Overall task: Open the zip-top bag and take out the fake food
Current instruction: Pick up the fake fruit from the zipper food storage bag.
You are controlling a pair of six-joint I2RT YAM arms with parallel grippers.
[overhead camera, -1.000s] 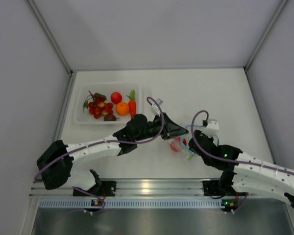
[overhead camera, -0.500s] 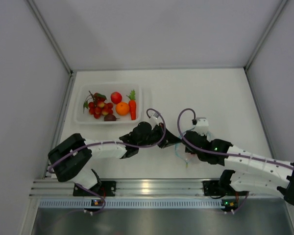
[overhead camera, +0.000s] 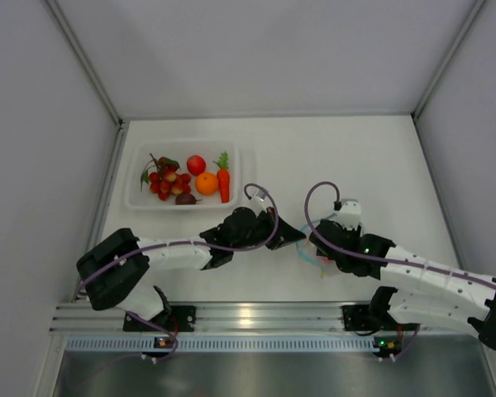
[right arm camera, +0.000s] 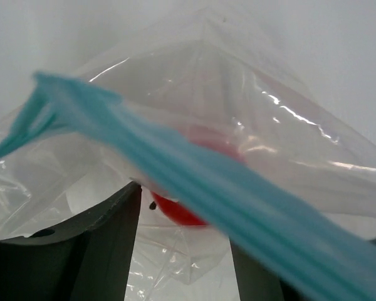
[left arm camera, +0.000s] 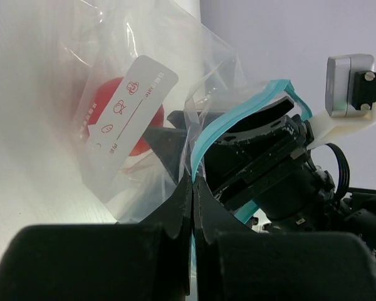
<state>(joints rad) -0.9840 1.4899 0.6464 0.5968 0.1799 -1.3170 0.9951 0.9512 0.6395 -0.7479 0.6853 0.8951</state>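
The zip-top bag [overhead camera: 305,253] lies mid-table between my two grippers. My left gripper [overhead camera: 295,236] is shut on its teal-blue zip strip [left arm camera: 208,135] and holds one lip of the mouth up. My right gripper [overhead camera: 317,246] is open, and its head sits inside the bag's mouth. In the right wrist view the strip [right arm camera: 194,182] crosses in front of the open fingers [right arm camera: 106,238], with a red round fruit [right arm camera: 183,212] just beyond them inside the bag. The fruit also shows in the left wrist view [left arm camera: 122,119], behind a white label.
A rigid clear tray [overhead camera: 135,198] at the back left holds a berry cluster [overhead camera: 164,180], a red fruit [overhead camera: 196,165], an orange [overhead camera: 206,183], a carrot [overhead camera: 224,180] and a dark piece [overhead camera: 184,198]. White walls enclose the table on three sides.
My left arm has come down over the bag. My right gripper has pushed into the bag's mouth. The red fruit seen from above a second ago is now covered by the grippers.
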